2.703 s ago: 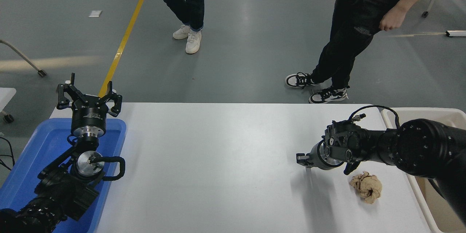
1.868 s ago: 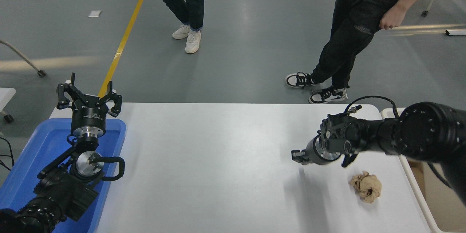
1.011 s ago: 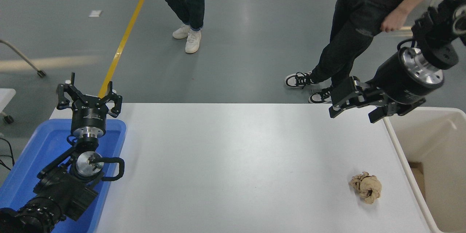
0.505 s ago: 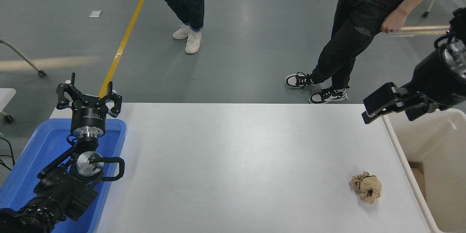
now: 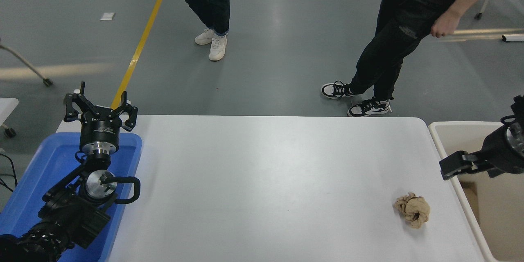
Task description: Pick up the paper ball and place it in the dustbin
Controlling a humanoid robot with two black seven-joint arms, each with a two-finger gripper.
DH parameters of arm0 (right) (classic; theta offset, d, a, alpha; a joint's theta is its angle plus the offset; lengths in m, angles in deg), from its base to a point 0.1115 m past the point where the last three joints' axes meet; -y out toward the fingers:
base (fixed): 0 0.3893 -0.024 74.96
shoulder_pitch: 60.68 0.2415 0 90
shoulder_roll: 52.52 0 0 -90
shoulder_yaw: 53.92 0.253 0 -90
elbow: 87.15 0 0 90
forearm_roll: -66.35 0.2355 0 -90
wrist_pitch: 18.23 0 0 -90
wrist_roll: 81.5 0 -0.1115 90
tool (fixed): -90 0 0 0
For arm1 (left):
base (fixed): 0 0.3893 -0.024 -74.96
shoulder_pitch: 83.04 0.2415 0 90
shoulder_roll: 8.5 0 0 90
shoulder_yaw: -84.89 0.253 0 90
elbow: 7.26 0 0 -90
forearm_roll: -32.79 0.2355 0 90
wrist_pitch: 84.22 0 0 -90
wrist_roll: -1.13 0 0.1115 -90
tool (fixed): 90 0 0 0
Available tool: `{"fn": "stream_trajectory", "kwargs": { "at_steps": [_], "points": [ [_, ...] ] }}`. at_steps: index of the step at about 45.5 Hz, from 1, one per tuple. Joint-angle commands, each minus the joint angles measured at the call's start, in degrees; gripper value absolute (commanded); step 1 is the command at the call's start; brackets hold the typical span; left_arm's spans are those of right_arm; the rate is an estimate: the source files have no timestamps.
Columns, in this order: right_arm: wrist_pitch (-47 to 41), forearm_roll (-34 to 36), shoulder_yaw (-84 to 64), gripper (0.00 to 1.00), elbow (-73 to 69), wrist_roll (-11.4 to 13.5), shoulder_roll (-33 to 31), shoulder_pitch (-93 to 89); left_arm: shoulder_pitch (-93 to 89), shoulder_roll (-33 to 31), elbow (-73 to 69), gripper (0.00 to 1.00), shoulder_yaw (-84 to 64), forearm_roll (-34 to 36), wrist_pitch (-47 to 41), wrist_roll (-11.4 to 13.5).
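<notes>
The paper ball, a crumpled tan-brown wad, lies on the white table near its right front corner, with nothing touching it. The cream-white dustbin stands just off the table's right edge. My right gripper comes in from the right edge, hanging over the dustbin's near rim, up and to the right of the ball. It is open and holds nothing. My left gripper is parked open at the lower left, above the blue tray.
A shallow blue tray sits at the table's left end under the left arm. Two people stand on the grey floor beyond the far edge: one's legs, the other's legs.
The right gripper rose from beside the ball, swung up and to the right, then came down partway, still high over the dustbin's rim. The ball and left arm stayed put.
</notes>
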Motion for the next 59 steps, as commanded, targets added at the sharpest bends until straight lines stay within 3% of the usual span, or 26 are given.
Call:
{"fn": "stream_trajectory", "kwargs": {
  "at_steps": [1, 20, 49, 55, 59],
  "points": [
    [5.9, -0.3, 10.8, 1.0, 9.5, 0.0, 1.8, -18.4, 0.0, 0.0, 0.0, 0.99, 0.0, 0.0, 0.0, -0.1],
    [11.8, 0.9, 14.6, 1.0, 19.7, 0.0, 8.7, -30.3, 0.0, 0.0, 0.0, 0.99, 0.0, 0.0, 0.0, 0.0],
    [13.3, 5.2, 15.0, 1.0, 21.1, 0.1, 12.4, -34.1, 0.0, 0.0, 0.0, 0.99, 0.1, 0.0, 0.0, -0.1],
    [14.0, 5.2, 15.0, 0.85, 21.1, 0.1, 12.4, -34.9, 0.0, 0.0, 0.0, 0.99, 0.1, 0.0, 0.0, 0.0],
    [15.7, 5.2, 15.0, 0.53, 21.1, 0.1, 12.4, -35.6, 0.0, 0.0, 0.0, 0.99, 0.0, 0.0, 0.0, -0.1]
  ]
}}
